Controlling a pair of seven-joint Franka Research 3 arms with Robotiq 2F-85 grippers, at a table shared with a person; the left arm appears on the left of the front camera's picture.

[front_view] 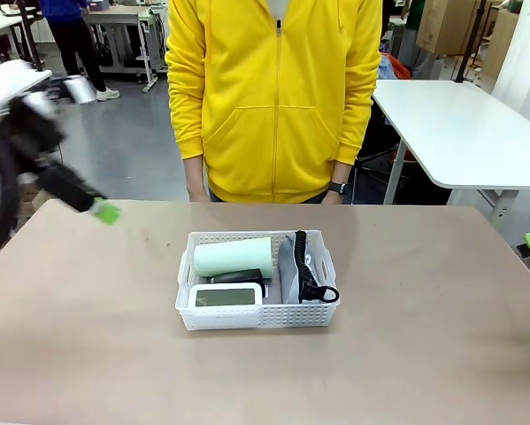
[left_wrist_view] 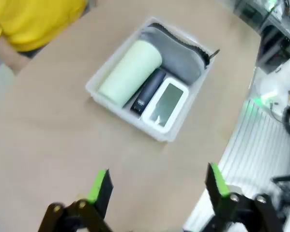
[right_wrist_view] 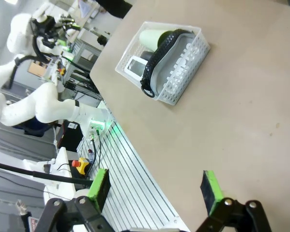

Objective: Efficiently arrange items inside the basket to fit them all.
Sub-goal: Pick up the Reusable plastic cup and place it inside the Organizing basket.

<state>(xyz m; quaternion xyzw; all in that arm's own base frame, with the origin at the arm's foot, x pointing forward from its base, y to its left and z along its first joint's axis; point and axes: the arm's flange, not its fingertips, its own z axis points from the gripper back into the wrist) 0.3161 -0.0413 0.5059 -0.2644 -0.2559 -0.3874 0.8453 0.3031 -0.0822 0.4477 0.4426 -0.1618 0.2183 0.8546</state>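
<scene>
both end effectors wide open, empty

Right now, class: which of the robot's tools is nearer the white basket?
Left. The left tool hovers open above the table, up-left of the white basket. The right tool is open too, off past the table's right edge.

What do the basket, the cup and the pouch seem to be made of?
Basket: likely white moulded plastic, judging by its lattice-holed walls.
Cup: probably matte plastic, pale green, smooth with no shine.
Pouch: looks like soft grey fabric, its edge curving; black strap seems woven.
</scene>
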